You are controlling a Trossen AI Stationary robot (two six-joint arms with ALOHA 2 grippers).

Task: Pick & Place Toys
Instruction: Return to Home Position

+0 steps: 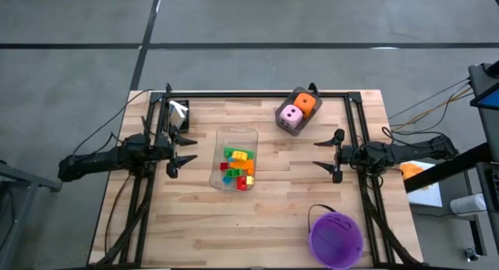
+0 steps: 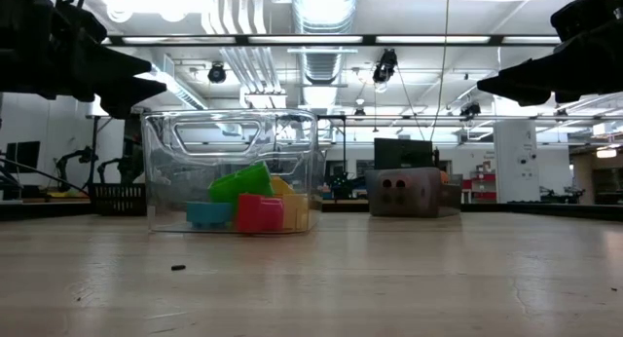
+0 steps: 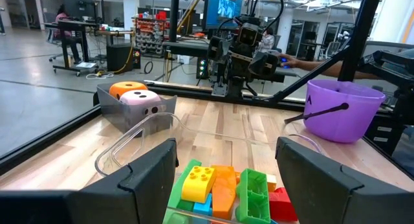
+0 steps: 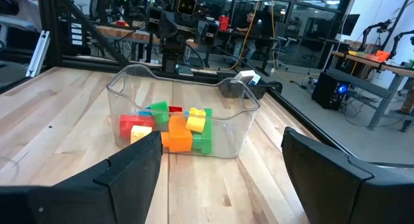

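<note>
Your left pincer (image 1: 190, 150) at nine o'clock and right pincer (image 1: 318, 154) at three hang spread, empty. The bricks (image 1: 238, 166), in the clear tray (image 1: 227, 140) at centre, look light, rigid, slick: pinch flat sides.

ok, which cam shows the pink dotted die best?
Left wrist view: the pink dotted die sits close and side-on in the grey bin, beside the orange die. High view shows its top face, small. Low view shows only its dots, dimly, through the bin's wall. Right wrist view misses it.
</note>
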